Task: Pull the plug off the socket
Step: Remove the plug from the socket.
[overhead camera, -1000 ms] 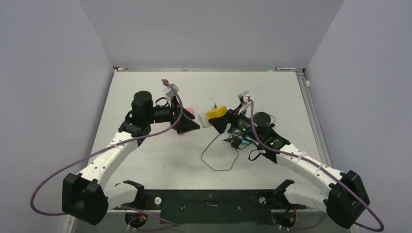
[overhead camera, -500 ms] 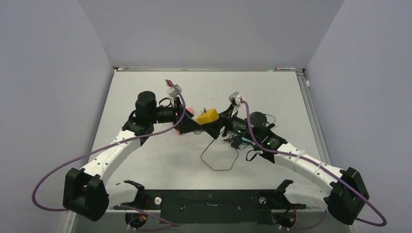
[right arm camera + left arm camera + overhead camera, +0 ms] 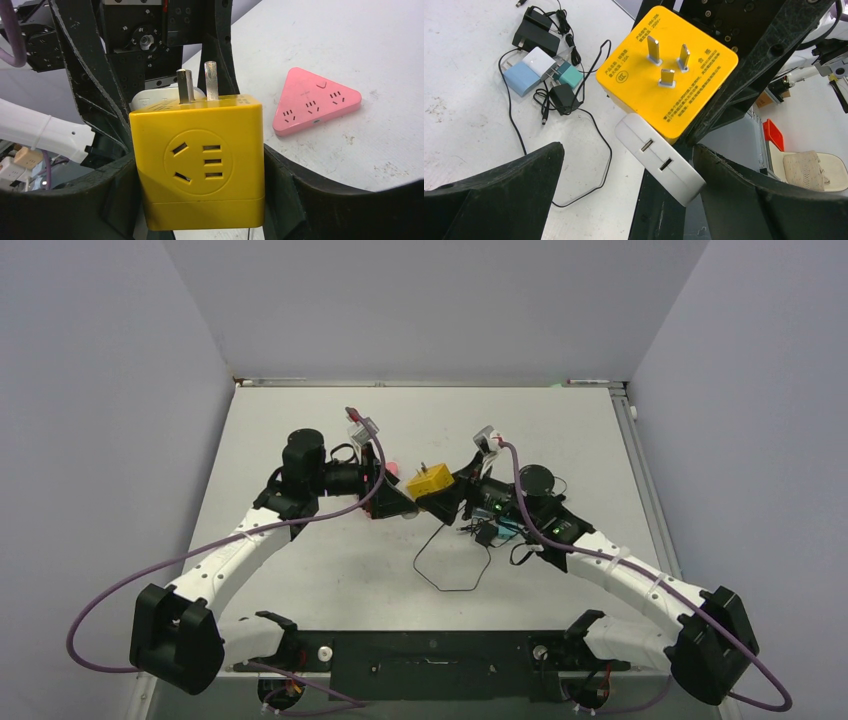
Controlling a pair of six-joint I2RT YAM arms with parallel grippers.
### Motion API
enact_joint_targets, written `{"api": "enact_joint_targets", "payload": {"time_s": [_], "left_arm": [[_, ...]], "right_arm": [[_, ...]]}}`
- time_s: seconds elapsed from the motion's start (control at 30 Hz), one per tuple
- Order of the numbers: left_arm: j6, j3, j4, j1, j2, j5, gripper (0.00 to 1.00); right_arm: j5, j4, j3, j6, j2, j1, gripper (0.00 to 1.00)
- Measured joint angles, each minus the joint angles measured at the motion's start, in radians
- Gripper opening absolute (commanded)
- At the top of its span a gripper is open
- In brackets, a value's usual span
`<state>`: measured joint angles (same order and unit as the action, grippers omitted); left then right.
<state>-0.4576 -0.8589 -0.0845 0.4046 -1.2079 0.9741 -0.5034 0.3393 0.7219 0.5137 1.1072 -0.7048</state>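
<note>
the right gripper (image 3: 200,200) squeezes the yellow socket block (image 3: 197,165) from both sides. it holds the block up off the table (image 3: 330,580), near the middle. the white plug (image 3: 659,157) sticks out of one side of the block, the side that faces the left arm. the left gripper (image 3: 629,200) is spread wide and holds nothing. its two fingers (image 3: 499,195) stand one on each side of the white plug, but they do not touch it.

i think the job now is to grab the plug. the left gripper should slide a bit closer so its fingers go over the sides of the plug, not just the tip. then it should pinch hard. it must not pinch the yellow block too, or the plug cannot come out. the pull should go straight back, the same way the plug points, with no twist. the right gripper has to hold the block tight, or the block may slip out. the pink socket (image 3: 317,100) and the little pile of chargers (image 3: 541,67) lie on the table, out of the way.
</note>
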Motion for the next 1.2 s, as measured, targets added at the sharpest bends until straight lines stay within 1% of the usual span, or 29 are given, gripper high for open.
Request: {"api": "enact_joint_targets", "payload": {"time_s": [0.07,0.13,0.37,0.7,0.8,0.9,1.03,1.2], "left_arm": [[0.005,0.0,0.003,0.0,0.001,0.003,1.0],[0.011,0.0,0.005,0.0,0.005,0.003,0.95],[0.025,-0.002,0.013,0.0,0.018,0.014,0.85],[0.053,-0.006,0.055,-0.001,0.024,0.012,0.79],[0.058,-0.006,0.061,-0.003,0.03,0.005,0.8],[0.05,-0.006,0.053,-0.005,0.039,0.018,0.88],[-0.014,0.012,-0.052,-0.007,0.07,0.072,0.97],[-0.055,0.013,-0.127,-0.007,0.097,0.125,0.97]], "right_arm": [[-0.038,0.01,0.002,0.018,0.0,0.019,0.05],[-0.08,0.027,0.002,0.043,0.0,0.042,0.05],[-0.185,0.072,0.014,0.097,0.016,0.08,0.05],[-0.315,0.14,0.031,0.179,0.021,0.116,0.05],[-0.343,0.159,0.032,0.199,0.021,0.123,0.05],[-0.366,0.171,0.036,0.212,0.021,0.13,0.05],[-0.401,0.188,0.044,0.226,0.03,0.135,0.05],[-0.444,0.191,0.057,0.237,0.058,0.135,0.05]]}}
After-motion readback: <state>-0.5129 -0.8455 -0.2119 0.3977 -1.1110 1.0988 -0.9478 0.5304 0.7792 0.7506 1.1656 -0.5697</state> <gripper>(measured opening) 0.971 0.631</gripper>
